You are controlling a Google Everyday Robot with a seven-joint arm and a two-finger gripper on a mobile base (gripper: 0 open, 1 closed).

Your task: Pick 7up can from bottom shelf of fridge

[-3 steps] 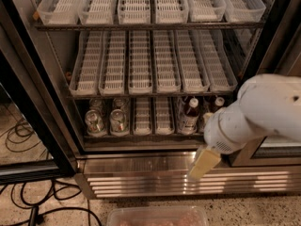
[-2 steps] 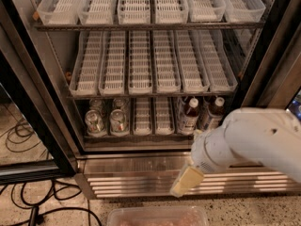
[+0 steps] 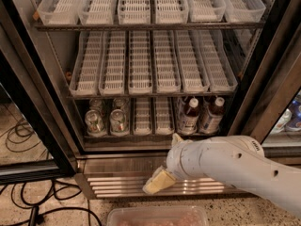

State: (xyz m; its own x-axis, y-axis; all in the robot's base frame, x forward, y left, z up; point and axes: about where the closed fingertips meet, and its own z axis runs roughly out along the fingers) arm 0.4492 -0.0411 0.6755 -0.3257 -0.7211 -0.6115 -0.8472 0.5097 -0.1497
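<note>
The fridge [image 3: 56, 140] stands open with three tiers of white lanes. On the bottom shelf [image 3: 150, 119] two 7up cans [image 3: 95, 122] [image 3: 118, 121] stand at the front left, with more behind them. Two brown bottles [image 3: 189, 116] stand at the right. My gripper [image 3: 159, 181] hangs low in front of the ribbed base grille [image 3: 117, 182], below and right of the cans, on a white arm [image 3: 235, 166] that comes in from the right. It holds nothing that I can see.
The black door frame [image 3: 263, 93] edges the opening on the right, with a black door frame [image 3: 28, 140] at the left. Cables [image 3: 28, 206] lie on the speckled floor at the left. A clear tray [image 3: 157, 216] sits at the bottom edge. The two upper racks hold empty white lanes.
My arm has swung left and down across the fridge front. The gripper has moved from the right of the grille toward its middle.
</note>
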